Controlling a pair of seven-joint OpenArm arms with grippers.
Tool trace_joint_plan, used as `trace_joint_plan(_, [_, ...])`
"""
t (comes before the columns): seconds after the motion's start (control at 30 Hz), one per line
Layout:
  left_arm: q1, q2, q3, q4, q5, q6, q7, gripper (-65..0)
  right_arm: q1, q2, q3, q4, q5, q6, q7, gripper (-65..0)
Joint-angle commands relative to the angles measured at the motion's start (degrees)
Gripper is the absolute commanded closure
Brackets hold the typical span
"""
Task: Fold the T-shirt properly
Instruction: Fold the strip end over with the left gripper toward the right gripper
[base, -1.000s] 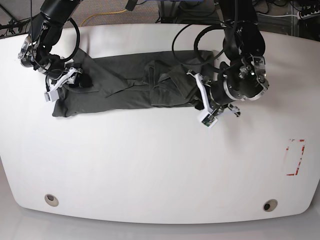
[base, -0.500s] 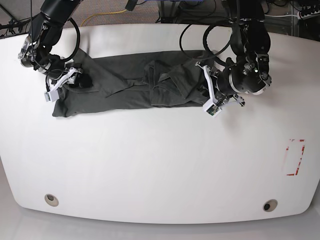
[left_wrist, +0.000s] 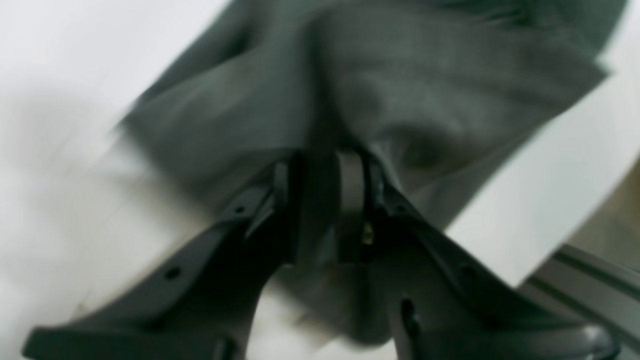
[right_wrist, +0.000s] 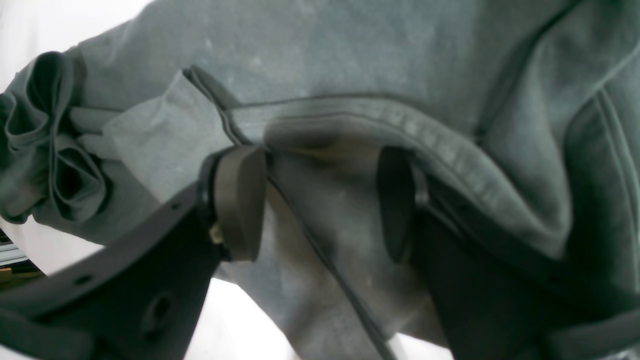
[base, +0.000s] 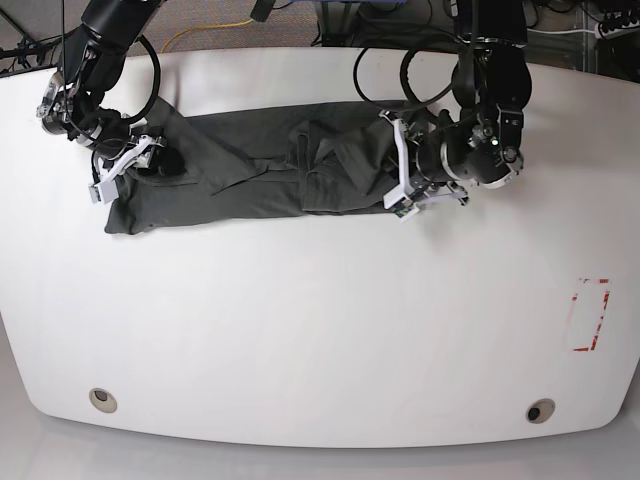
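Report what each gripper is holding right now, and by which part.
The left gripper is shut on the T-shirt, pinching a fold at its near end. The right gripper is open, straddling a hemmed edge of the cloth without clamping it.

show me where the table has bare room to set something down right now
The widest bare stretch of table runs from the T-shirt's near hem to the front edge, left of the red marking. The back strip is crowded: the left tool and right tool work the shirt's two ends.
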Motion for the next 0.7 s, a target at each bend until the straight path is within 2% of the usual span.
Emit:
trace_joint_plan(0.0, [-0.94, 0.05, 2.64, 0.95, -1.11, -0.08, -0.92, -10.3, 0.34, 0.83, 0.15, 0.60, 0.15, -0.10, -0.17, -34.1])
trace_joint_plan(0.1, [-1.21, -1.09, 7.48, 0.78, -0.76, -0.08, -0.92, -10.3, 0.43, 0.83, 0.15, 0.60, 0.15, -0.10, -0.17, -34.1])
trace_joint_plan(0.23, [-3.23, -3.91, 17.76, 1.21, -1.02, -0.08, -1.01, -10.3, 0.43, 0.83, 0.15, 0.60, 0.15, -0.10, -0.17, -34.1])
trace_joint_plan(0.37, [-4.28, -5.05, 24.00, 2.62, -0.67, -0.08, -1.01, -10.3, 0.34, 0.83, 0.15, 0.60, 0.15, -0.10, -0.17, -34.1])
trace_joint_plan(0.57, [-6.30, -5.75, 26.55, 2.80, -0.58, -0.08, -0.92, -10.3, 0.43, 0.83, 0.15, 0.60, 0.15, -0.10, -0.17, -34.1])
trace_joint_plan(0.67, [-7.45, -6.01, 24.71, 2.80, -0.67, -0.08, -1.10, -10.3, 0.43, 0.83, 0.15, 0.60, 0.15, -0.10, -0.17, -34.1])
